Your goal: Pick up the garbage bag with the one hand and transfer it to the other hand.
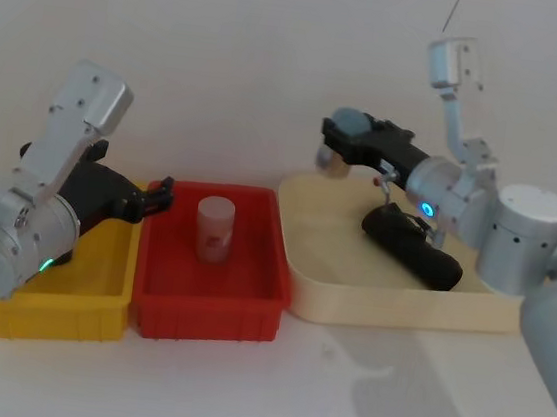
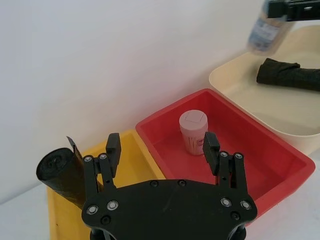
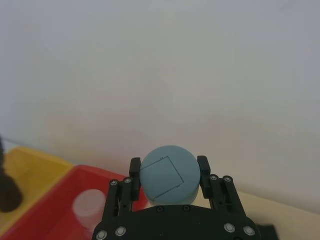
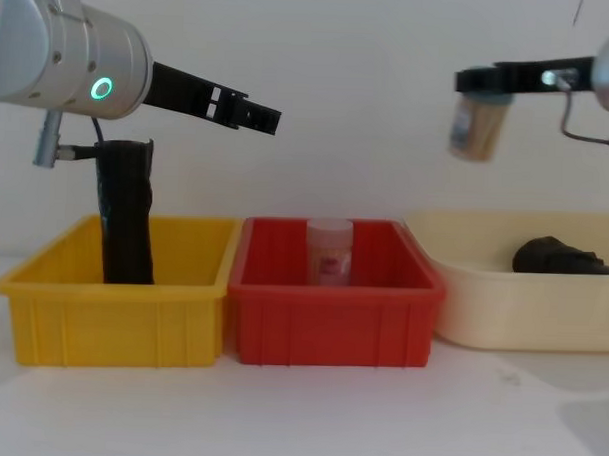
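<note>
The garbage bag (image 1: 415, 249), a thick wrinkled black roll, lies on its side in the cream tray (image 1: 388, 307) at the right; it also appears in the chest view (image 4: 559, 257) and the left wrist view (image 2: 290, 75). My left gripper (image 1: 164, 196), on the green-ringed arm, hangs open and empty above where the yellow and red bins meet (image 2: 162, 145) (image 4: 258, 116). My right gripper (image 1: 339, 140), on the blue-ringed arm, is shut on a blue-capped jar (image 3: 167, 175), held in the air above the tray's left end (image 4: 478, 124). Neither gripper touches the bag.
A slimmer black roll (image 4: 125, 222) with a flared top stands upright in the yellow bin (image 4: 111, 326). A pale pink jar (image 1: 214, 226) stands in the red bin (image 1: 208, 311) between the yellow bin and the tray. A white wall rises close behind.
</note>
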